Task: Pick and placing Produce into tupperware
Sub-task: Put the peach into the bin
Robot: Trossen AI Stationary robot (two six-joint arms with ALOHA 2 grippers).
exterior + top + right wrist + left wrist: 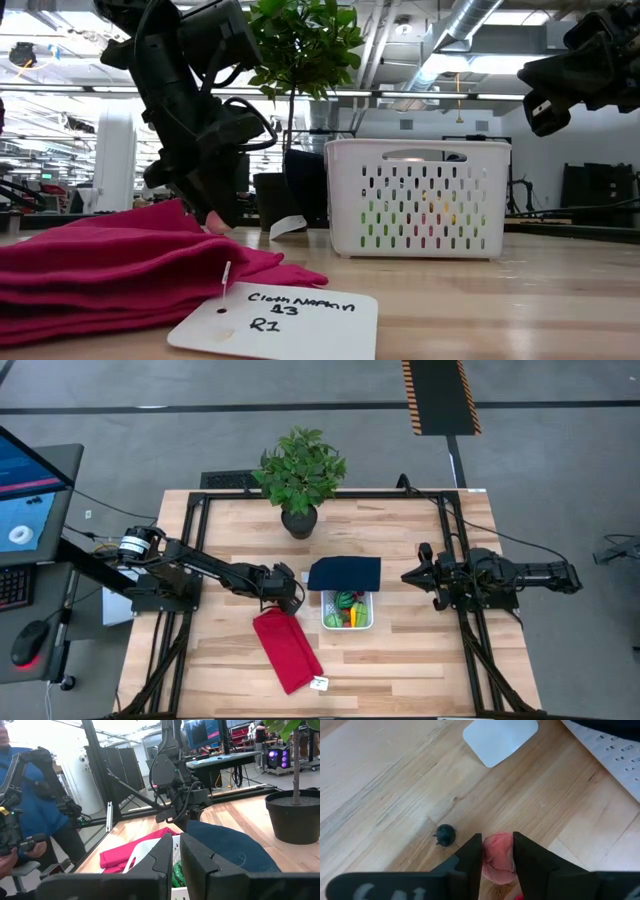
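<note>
The white tupperware (347,610) stands mid-table with green and orange produce inside; a navy cloth (345,573) lies over its far part. My left gripper (291,598) is down at the table left of the tupperware, by the red cloth's far end, shut on a pinkish-red strawberry-like piece (498,858). A small dark spiky bit (445,835) lies on the wood beside it. My right gripper (408,575) waits at the table's right, held level in the air with its fingers (174,852) together and nothing between them. My left gripper pinches the pinkish-red piece between its two fingers (471,856), one on each side of it (490,854). The fingers slant steeply down from the table's left. The piece is at the table top (212,222); whether it rests on the wood I cannot tell.
A folded red cloth (287,648) with a white tag (275,322) lies near the front, just left of the tupperware. A potted plant (300,475) stands at the far edge. Another white tag (500,737) lies near the navy cloth. A person shows beyond the table (30,795).
</note>
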